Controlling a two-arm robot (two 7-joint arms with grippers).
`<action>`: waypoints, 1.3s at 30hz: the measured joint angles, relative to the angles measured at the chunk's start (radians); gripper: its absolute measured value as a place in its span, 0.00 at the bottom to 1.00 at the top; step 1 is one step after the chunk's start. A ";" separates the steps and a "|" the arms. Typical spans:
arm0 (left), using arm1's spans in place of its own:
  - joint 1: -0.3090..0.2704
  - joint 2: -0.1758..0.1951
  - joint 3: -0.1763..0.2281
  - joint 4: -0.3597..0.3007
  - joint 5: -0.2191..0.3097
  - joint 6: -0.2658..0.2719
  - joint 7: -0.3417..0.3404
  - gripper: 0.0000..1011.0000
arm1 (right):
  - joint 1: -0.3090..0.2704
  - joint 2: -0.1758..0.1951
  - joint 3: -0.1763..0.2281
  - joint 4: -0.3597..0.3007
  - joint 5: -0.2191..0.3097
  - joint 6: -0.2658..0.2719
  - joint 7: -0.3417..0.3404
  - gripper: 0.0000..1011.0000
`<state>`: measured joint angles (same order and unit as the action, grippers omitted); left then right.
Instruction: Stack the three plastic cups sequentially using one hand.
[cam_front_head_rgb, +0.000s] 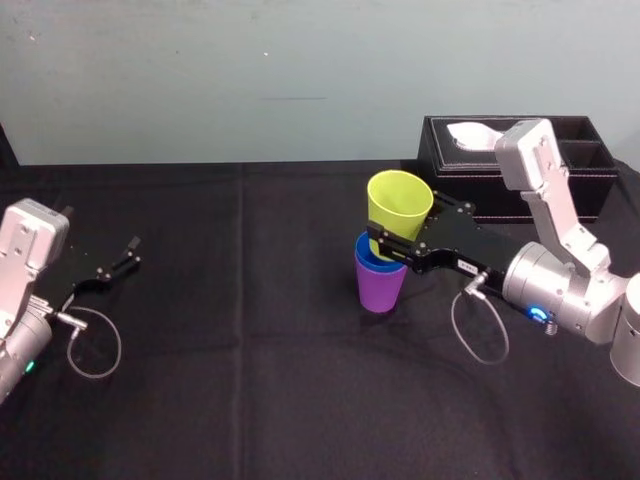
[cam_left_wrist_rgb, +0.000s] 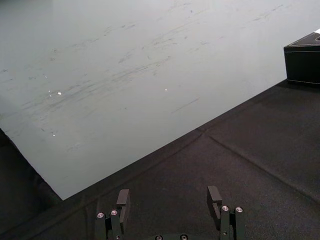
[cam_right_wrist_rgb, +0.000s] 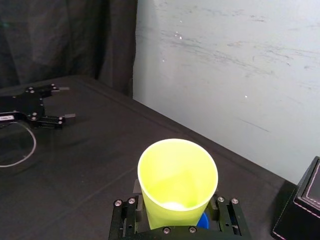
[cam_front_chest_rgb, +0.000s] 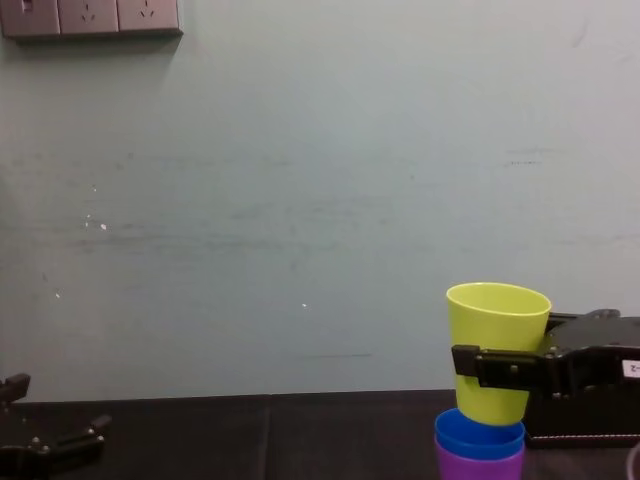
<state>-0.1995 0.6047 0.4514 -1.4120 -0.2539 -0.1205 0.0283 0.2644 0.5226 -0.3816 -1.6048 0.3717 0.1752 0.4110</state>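
Holds the yellow-green cup (cam_front_head_rgb: 399, 208) upright, mouth up, long axis near vertical, base at the rim of the blue cup (cam_front_head_rgb: 378, 265) nested in the purple cup (cam_front_head_rgb: 381, 290) at mid-table. Clamps its lower wall in the right gripper (cam_front_head_rgb: 380, 245), fingers narrowed to cup width. Smooth, tapered, bright. Rests the left gripper (cam_front_head_rgb: 128, 255) far left, spread open, empty.

A pale blue-green wall (cam_front_head_rgb: 200, 80), scuffed and faintly scratched, is rising right behind the black-draped surface (cam_front_head_rgb: 250, 400), whose covering is showing straight creases. A row of wall sockets (cam_front_chest_rgb: 90, 15) is sitting high up, and a dark curtain (cam_right_wrist_rgb: 65, 40) is hanging beside the wall's edge.
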 joint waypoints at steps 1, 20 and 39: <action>0.000 0.000 0.000 0.000 0.000 0.000 0.000 1.00 | 0.003 -0.002 -0.001 0.005 -0.003 0.000 0.000 0.72; 0.000 0.000 0.000 0.000 0.000 0.000 0.000 1.00 | 0.049 -0.042 -0.013 0.089 -0.036 -0.007 0.019 0.72; 0.000 0.000 0.000 0.000 0.000 0.000 0.000 1.00 | 0.055 -0.056 -0.018 0.115 -0.052 -0.010 0.029 0.72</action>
<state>-0.1995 0.6047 0.4514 -1.4120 -0.2539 -0.1206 0.0283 0.3195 0.4670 -0.3997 -1.4901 0.3202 0.1652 0.4405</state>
